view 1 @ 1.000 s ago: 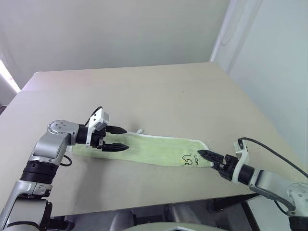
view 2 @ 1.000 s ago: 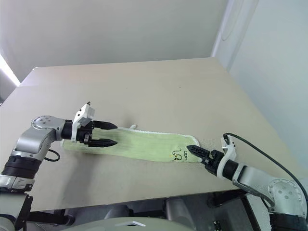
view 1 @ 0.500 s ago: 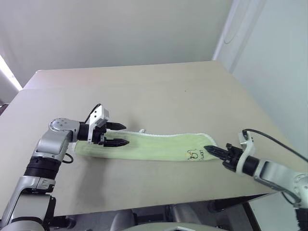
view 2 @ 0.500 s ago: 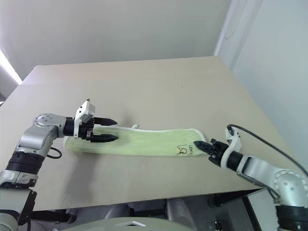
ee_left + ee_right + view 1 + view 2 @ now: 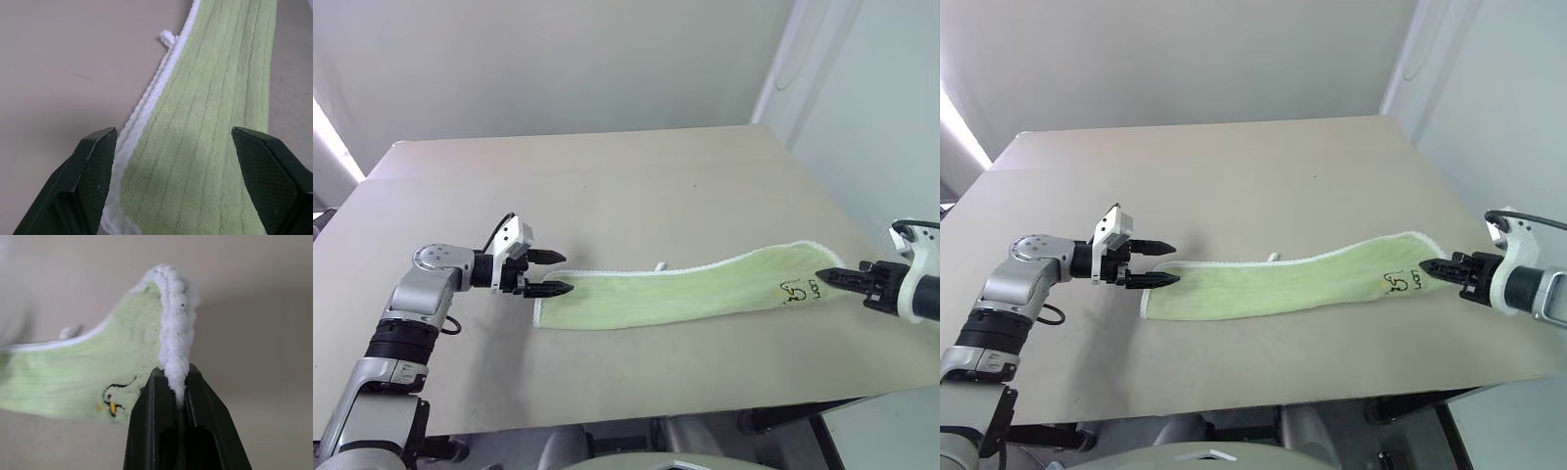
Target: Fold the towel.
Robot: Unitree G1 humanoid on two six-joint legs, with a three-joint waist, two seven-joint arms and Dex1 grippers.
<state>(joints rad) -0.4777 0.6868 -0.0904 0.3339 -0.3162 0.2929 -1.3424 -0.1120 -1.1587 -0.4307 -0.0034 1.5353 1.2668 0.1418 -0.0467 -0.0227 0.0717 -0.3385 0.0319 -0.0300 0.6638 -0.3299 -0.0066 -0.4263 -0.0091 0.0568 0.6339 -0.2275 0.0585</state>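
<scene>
Towel: long lime strip across frame centre on the table; right end lifted.
Right gripper: right edge, arm cut off; jaws clamped on towel's white hem.
Left gripper: jaws wide, at towel's left end.
Scribbled marks: unreadable.

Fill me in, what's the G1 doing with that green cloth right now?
It is working on folding the towel, which lies as a long strip across the table. The right gripper is shut on the white-stitched end by the dark marks, holding that end lifted off the table. The left gripper is open at the other end, its fingers straddling the cloth without clamping it. No crosswise fold is made yet; the towel is already folded lengthwise.
</scene>
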